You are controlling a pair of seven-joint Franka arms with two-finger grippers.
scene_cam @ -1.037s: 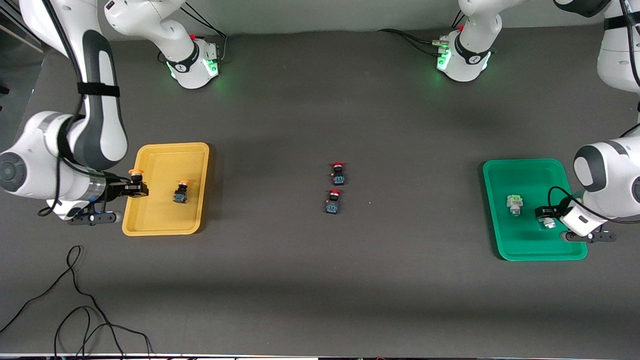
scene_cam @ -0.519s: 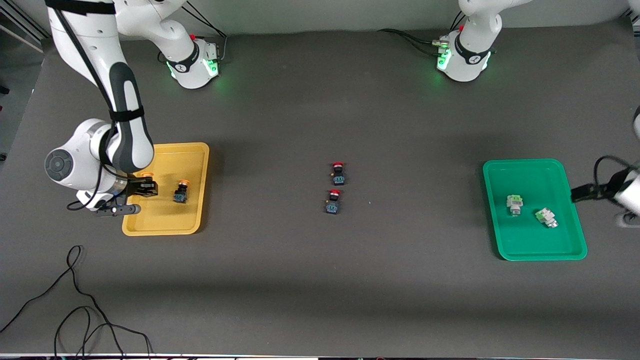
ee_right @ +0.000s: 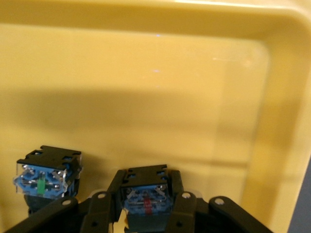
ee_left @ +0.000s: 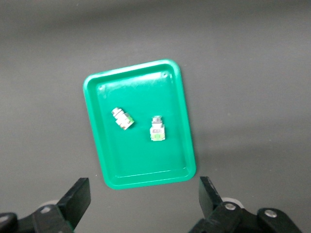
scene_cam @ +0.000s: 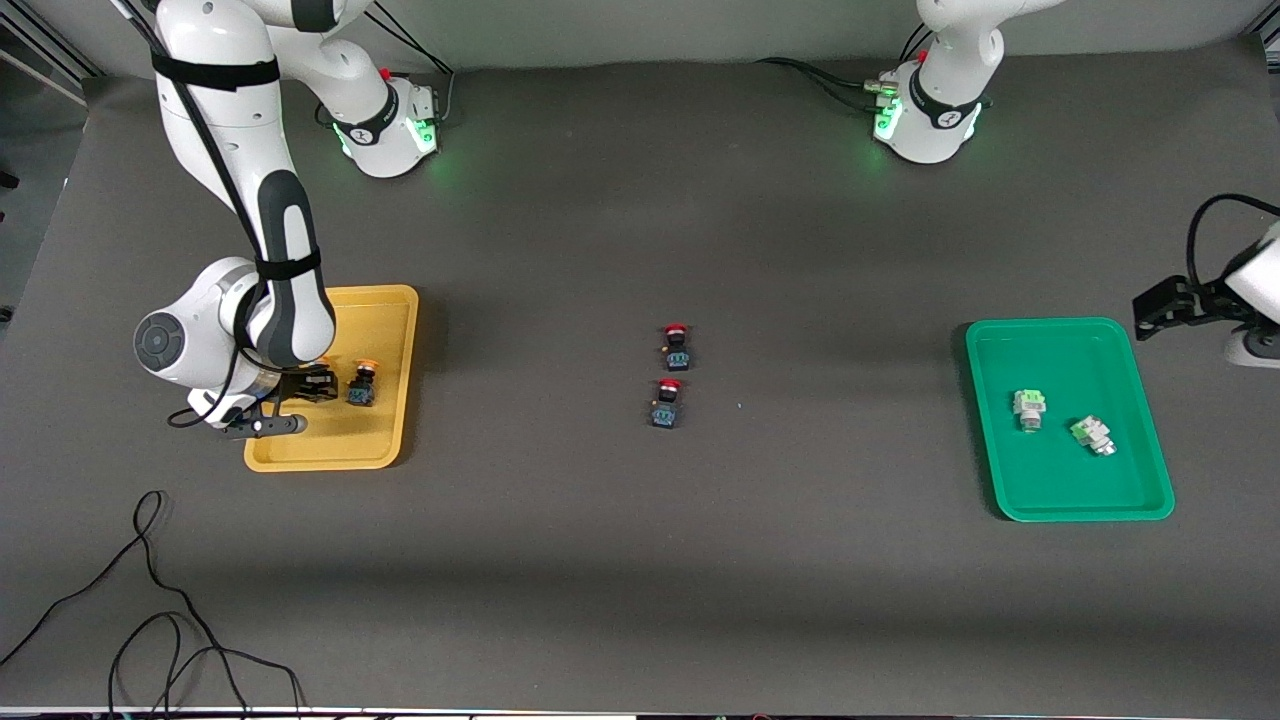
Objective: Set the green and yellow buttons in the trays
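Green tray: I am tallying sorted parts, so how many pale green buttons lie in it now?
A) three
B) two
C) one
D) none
B: the green tray holds two pale green buttons, one nearer the table's middle and one beside it; the left wrist view shows the same two.

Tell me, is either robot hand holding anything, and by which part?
The right gripper, over the yellow tray, clamps a yellow button by its black-blue body. The left gripper is open and empty.
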